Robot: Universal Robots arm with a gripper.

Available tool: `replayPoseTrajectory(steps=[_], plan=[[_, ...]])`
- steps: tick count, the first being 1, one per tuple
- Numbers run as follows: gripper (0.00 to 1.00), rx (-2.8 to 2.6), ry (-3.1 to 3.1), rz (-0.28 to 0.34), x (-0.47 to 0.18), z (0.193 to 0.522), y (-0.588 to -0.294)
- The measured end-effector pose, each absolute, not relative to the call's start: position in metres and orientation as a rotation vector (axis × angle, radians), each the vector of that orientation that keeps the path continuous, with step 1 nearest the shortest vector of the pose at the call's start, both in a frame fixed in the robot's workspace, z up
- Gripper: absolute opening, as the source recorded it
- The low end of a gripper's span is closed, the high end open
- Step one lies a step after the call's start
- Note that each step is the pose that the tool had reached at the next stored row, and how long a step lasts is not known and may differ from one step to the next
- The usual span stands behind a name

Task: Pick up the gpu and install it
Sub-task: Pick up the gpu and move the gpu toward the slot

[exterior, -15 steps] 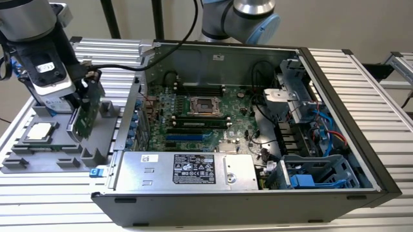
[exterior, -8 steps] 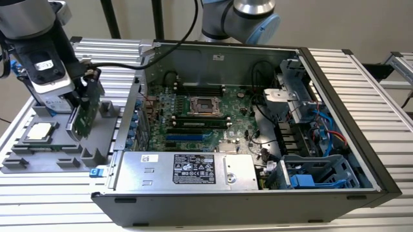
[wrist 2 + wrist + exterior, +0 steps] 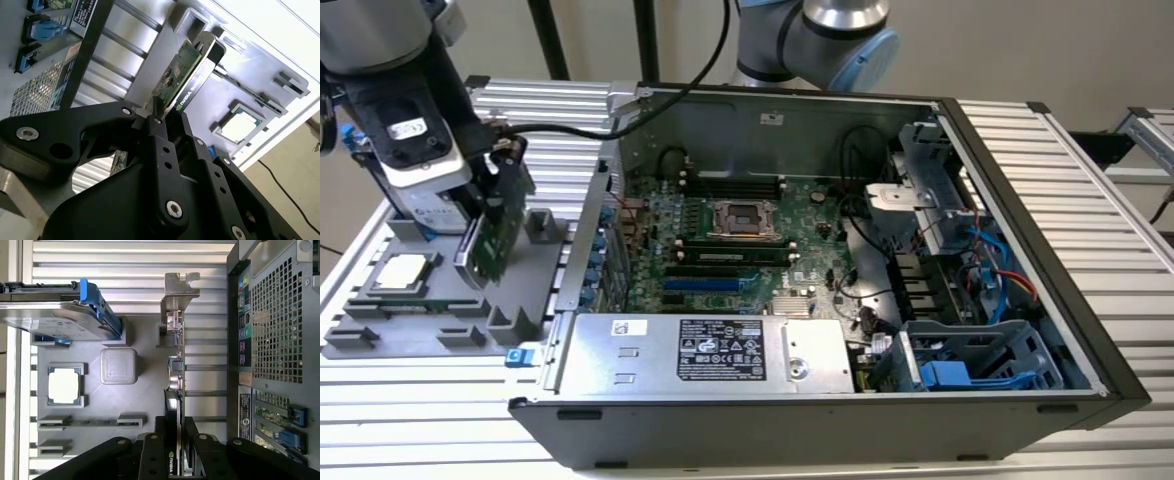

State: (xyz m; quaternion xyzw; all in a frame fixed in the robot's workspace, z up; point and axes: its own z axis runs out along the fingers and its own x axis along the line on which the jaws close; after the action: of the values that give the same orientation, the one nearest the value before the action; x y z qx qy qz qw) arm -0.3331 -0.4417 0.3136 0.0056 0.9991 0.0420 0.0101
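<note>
**Gpu (image 3: 487, 235) gripped on edge, beside the open case (image 3: 761, 420)**

The tool (image 3: 155, 112) is closed on the middle of the gpu's top long edge. The card's long axis runs level, across the way the tool points, with the silver bracket (image 3: 177, 290) at one end. Below it lies the grey tray (image 3: 400, 330) on the counter (image 3: 1107, 240). The case stands just beside, toward the exterior view's right, its motherboard (image 3: 747, 250) facing up.

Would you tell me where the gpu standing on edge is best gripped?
Grip the gpu by its top long edge from above, pinching its two flat faces: it stands upright over the tray, as the claw shut on it shows.
</note>
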Motion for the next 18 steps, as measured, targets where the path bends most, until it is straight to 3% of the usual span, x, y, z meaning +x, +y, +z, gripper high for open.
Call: replayPoseTrajectory(steps=[18], plan=[[0.00, 0.018, 3.119, 0.131, -0.333, 0.325, -0.442]])
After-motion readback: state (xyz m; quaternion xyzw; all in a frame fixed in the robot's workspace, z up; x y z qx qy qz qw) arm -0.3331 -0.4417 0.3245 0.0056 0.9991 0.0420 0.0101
